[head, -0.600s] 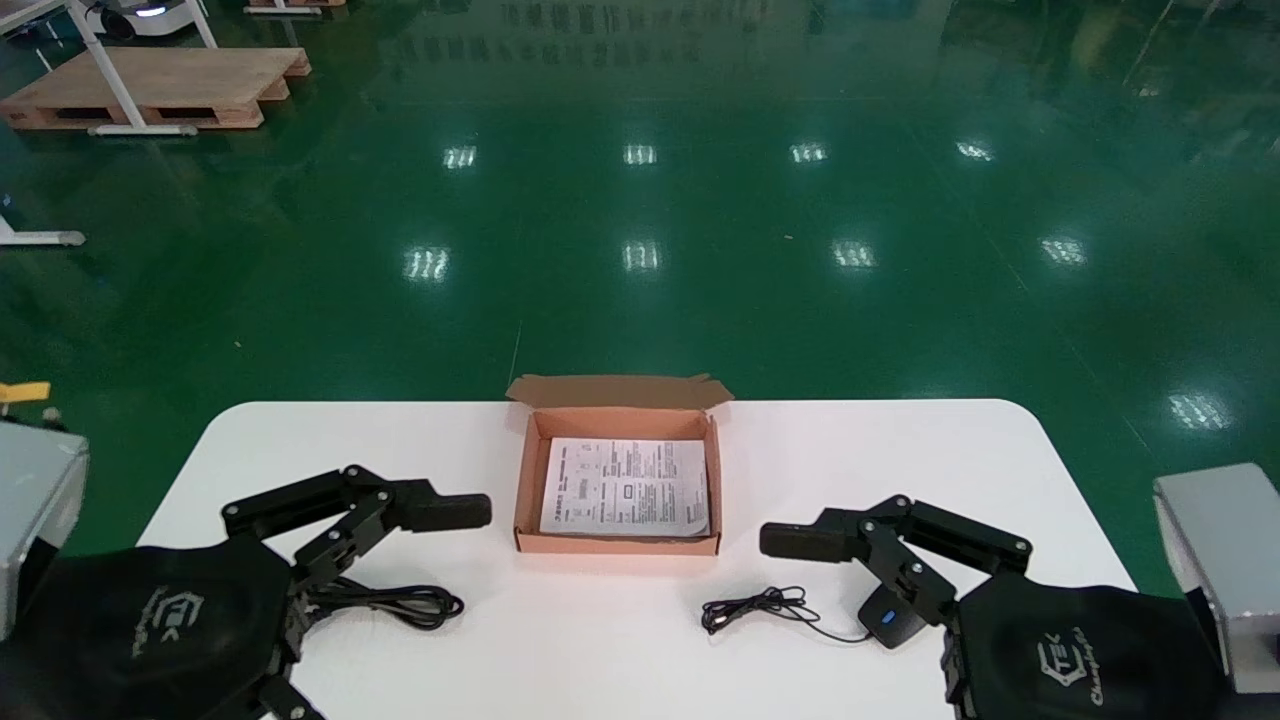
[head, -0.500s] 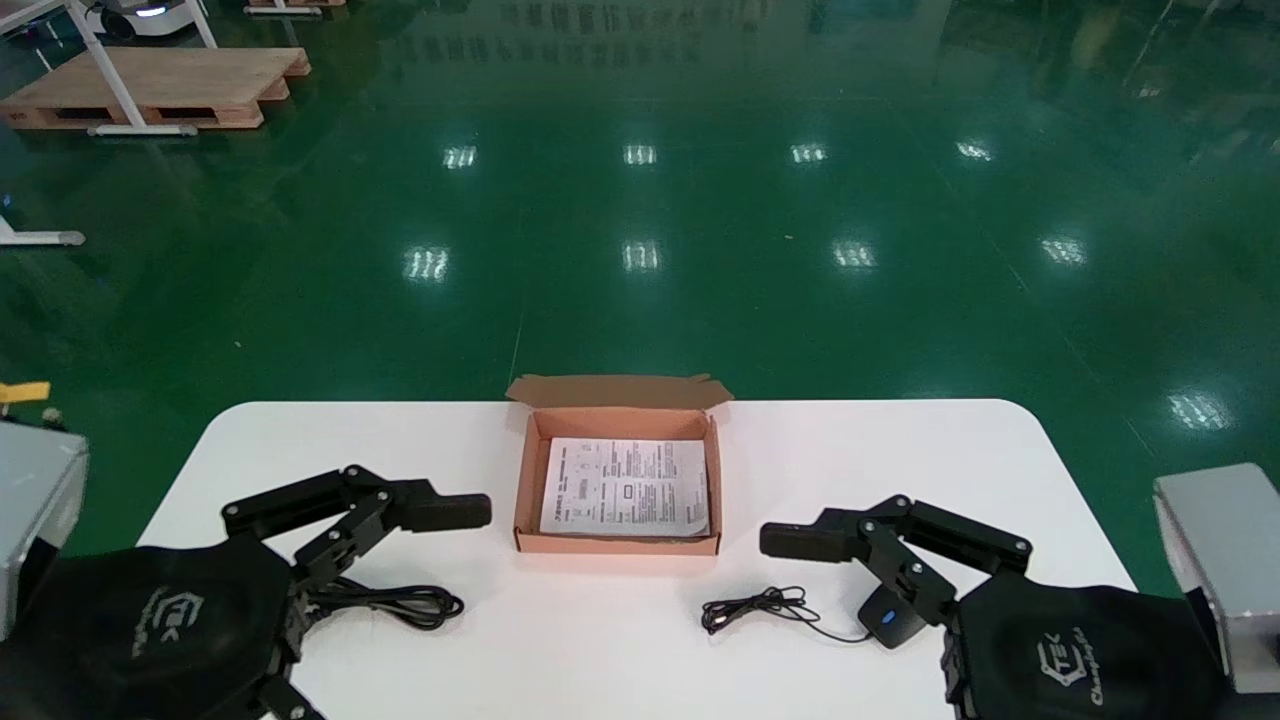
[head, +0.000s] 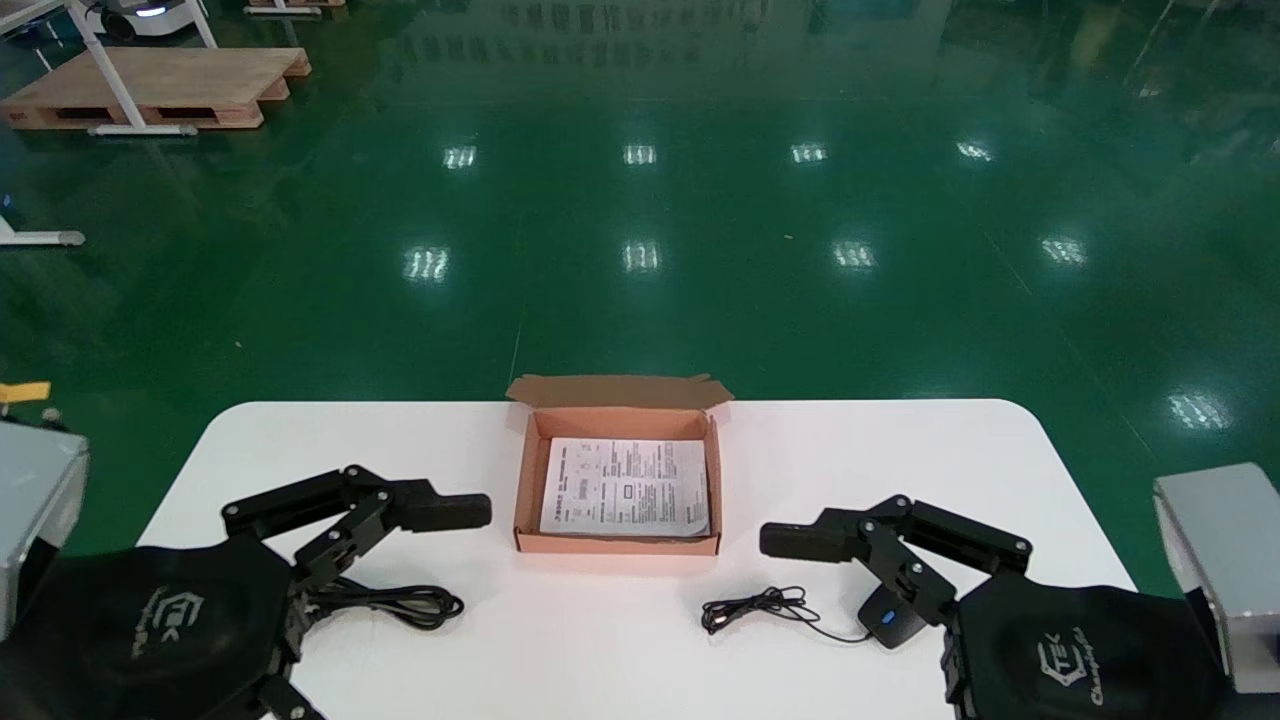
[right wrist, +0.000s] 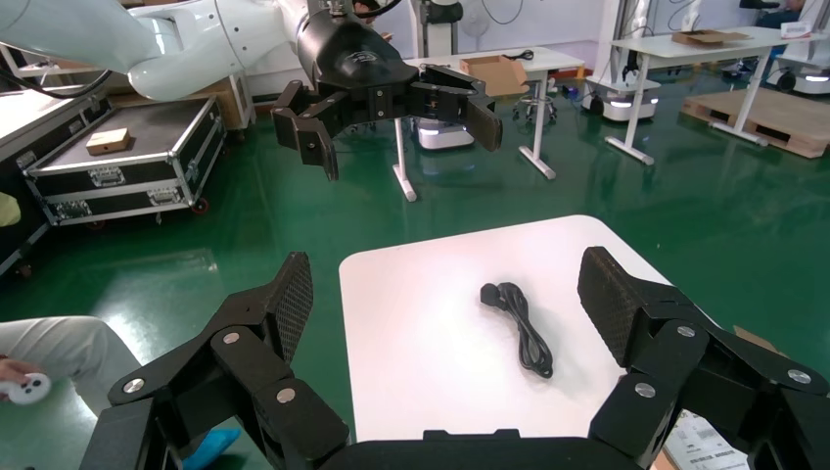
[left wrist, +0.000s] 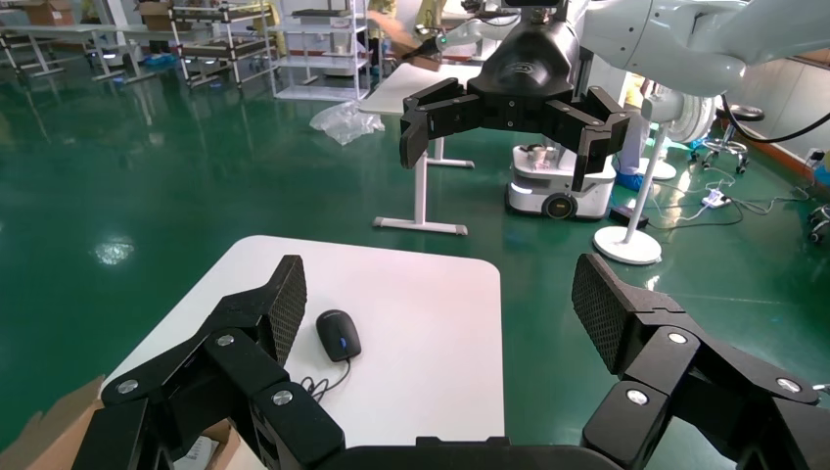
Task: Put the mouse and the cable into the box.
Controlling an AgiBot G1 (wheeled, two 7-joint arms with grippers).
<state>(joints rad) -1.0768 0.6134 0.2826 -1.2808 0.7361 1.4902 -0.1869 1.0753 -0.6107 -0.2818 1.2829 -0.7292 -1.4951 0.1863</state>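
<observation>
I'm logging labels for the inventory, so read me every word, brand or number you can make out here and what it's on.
"TEK": logo on the left arm's black cover and the right arm's black cover.
Script under the right logo: starts "Champ", rest unclear.
Sheet in the box: print too small to read.

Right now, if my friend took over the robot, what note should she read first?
Left pincer: open, empty, above the left side of the table, by the coiled black cable.
Right pincer: open, empty, above the right side, by the mouse, whose thin cord lies bunched on the table toward the middle.
Box: open in the middle of the table, holding only a printed sheet.
Done: nothing packed yet.
Left: pick up the mouse and the cable and put both in the box.
</observation>
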